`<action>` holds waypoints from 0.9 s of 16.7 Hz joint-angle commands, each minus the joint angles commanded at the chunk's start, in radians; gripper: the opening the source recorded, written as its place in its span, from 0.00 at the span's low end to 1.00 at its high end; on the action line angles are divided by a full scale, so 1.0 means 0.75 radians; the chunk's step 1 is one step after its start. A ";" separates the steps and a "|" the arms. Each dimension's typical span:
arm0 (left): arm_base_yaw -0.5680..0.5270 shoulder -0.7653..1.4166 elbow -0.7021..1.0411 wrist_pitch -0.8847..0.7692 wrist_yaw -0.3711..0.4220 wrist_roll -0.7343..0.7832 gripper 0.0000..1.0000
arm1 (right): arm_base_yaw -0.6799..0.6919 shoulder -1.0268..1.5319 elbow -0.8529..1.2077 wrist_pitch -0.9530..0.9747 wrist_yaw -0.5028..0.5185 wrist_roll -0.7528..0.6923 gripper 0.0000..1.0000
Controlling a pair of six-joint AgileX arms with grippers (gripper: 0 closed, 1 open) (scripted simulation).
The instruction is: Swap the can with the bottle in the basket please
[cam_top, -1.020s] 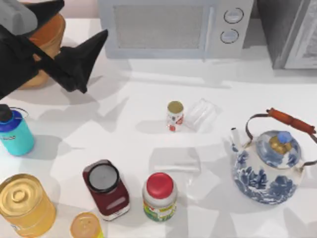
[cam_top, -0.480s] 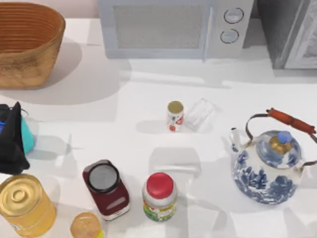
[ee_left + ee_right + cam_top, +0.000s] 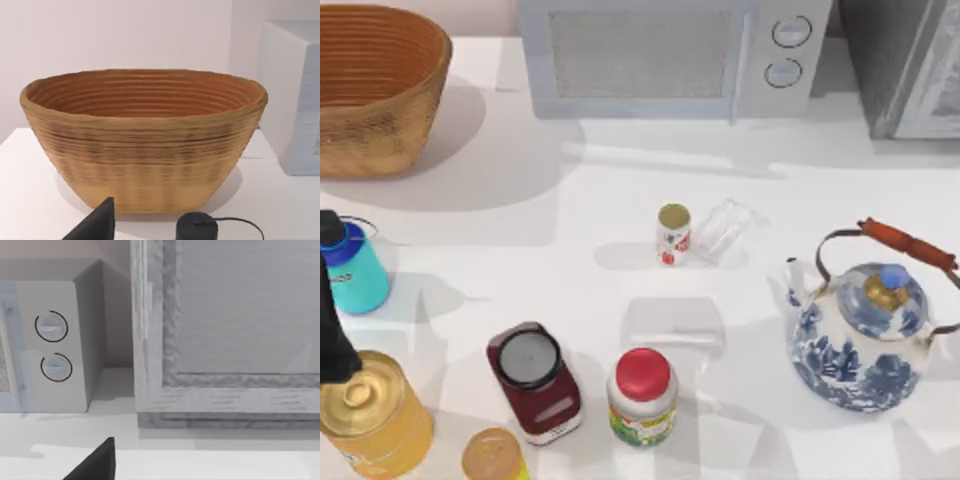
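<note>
The wicker basket (image 3: 380,90) stands at the table's far left corner with nothing inside; the left wrist view shows its ribbed wall (image 3: 145,150) head on. In front of it, by the left edge, the teal bottle (image 3: 350,268) stands upright on the table, its black cap (image 3: 196,227) low in the wrist view. My left gripper (image 3: 332,340) hangs dark at the left edge just in front of the bottle, open, one finger (image 3: 97,226) showing. The small red-and-white can (image 3: 673,234) stands mid-table, untouched. My right gripper is parked and open, one finger (image 3: 97,462) in view.
A microwave (image 3: 670,55) lines the back, with a grey cabinet (image 3: 910,60) to its right. A blue-and-white teapot (image 3: 860,330) sits at the right. A gold tin (image 3: 370,410), dark red jar (image 3: 532,380), red-capped jar (image 3: 642,395) and small yellow jar (image 3: 493,455) crowd the front left. A clear glass (image 3: 720,230) lies by the can.
My left arm has swung away from the basket and moved along the left edge toward the front, uncovering the bottle. The bottle, can and basket have stayed put.
</note>
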 joint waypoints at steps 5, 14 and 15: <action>-0.004 0.021 0.013 0.018 -0.005 -0.001 1.00 | 0.000 0.000 0.000 0.000 0.000 0.000 1.00; -0.009 0.728 0.202 0.672 -0.101 -0.016 1.00 | 0.000 0.000 0.000 0.000 0.000 0.000 1.00; -0.010 0.851 0.214 0.772 -0.102 -0.015 1.00 | 0.000 0.000 0.000 0.000 0.000 0.000 1.00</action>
